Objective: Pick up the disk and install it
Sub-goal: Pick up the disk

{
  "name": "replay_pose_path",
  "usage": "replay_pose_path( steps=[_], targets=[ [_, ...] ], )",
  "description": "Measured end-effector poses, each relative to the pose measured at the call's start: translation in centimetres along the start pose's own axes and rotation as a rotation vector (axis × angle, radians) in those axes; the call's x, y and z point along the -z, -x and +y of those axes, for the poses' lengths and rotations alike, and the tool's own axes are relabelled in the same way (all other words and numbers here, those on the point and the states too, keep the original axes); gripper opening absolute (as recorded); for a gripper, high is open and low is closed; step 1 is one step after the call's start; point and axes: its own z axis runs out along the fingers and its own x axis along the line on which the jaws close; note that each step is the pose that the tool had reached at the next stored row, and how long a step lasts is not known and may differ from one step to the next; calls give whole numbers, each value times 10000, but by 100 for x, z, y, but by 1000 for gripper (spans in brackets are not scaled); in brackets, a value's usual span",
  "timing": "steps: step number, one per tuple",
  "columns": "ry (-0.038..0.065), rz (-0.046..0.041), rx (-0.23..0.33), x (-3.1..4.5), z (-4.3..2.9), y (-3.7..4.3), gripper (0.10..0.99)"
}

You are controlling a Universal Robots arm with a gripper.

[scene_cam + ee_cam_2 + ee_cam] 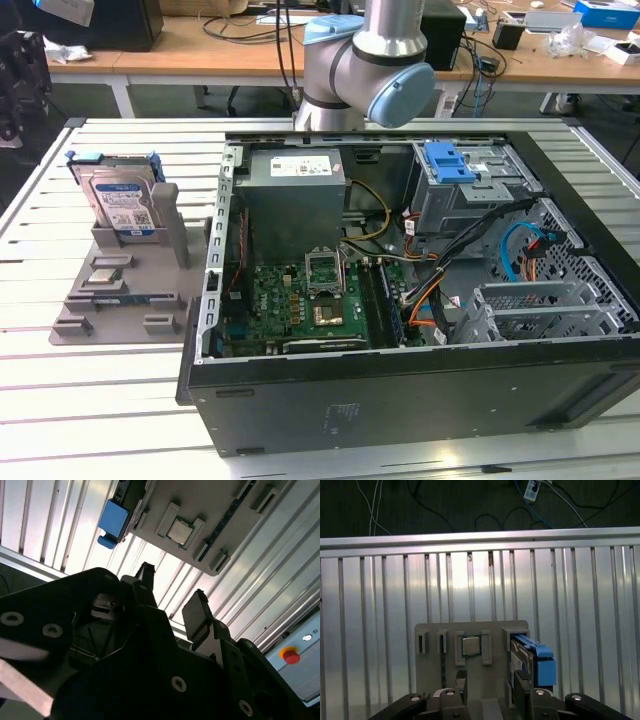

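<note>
Nearest the camera in the first wrist view, the gripper (490,675), fingers (461,681) spread, nothing between them, beyond it a grey holder (432,630) on a slatted table (370,605), the disk (536,655) upright on edge in its end slot, an open computer case (400,395) alongside in the exterior view.

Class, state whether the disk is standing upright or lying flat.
Upright: the disk stands on edge in a slot of the grey holder.

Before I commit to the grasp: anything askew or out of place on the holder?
Nothing stands out. The disk stands upright in its slot on the grey holder, the chip sits square in its pocket, and the open gripper is empty.
</note>
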Motion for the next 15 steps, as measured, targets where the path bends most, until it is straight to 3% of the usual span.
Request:
replay_pose_path(
  steps=[1, 2, 7, 15],
  targets=[
    [0, 1, 4, 0, 0, 0, 478],
    [0, 1, 8, 0, 0, 0, 600],
    [1, 28, 23, 0, -14, 34, 600],
    [3, 31, 92, 0, -132, 184, 600]
  ],
)
